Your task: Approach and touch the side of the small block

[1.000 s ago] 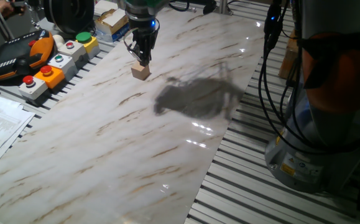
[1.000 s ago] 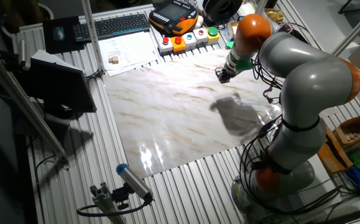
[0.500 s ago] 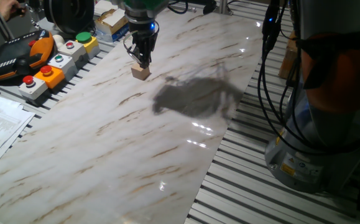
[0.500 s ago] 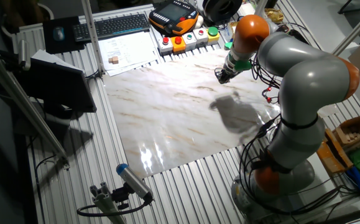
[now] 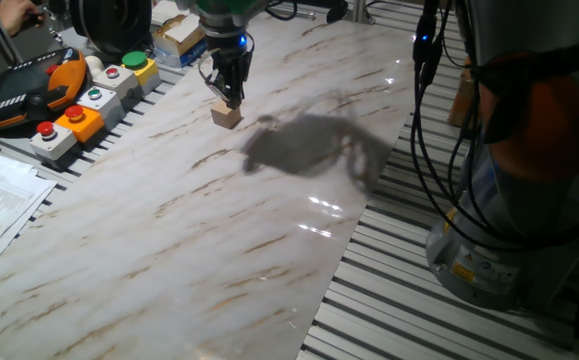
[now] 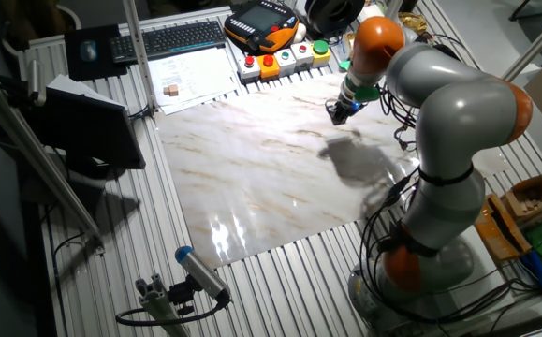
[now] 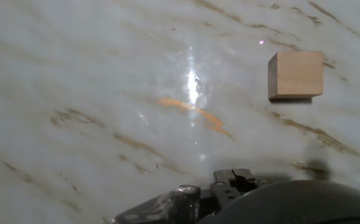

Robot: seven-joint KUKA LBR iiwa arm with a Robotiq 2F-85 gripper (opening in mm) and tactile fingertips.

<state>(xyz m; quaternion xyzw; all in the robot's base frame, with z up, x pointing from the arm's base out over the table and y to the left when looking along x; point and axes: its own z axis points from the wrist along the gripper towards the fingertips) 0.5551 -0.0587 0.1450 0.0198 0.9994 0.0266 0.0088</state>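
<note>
Wooden and tan, the small block (image 5: 226, 116) sits on the marble tabletop (image 5: 169, 230) beside coloured button boxes (image 5: 89, 95), just under the gripper (image 5: 231, 95), whose jaws are shut; it likely should descend beside the block, then nudge gently sideways.

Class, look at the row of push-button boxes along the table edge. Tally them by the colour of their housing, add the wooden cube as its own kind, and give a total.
Grey button boxes: 3
Orange button box: 1
Yellow button box: 1
Small block: 1
Total: 6
</note>
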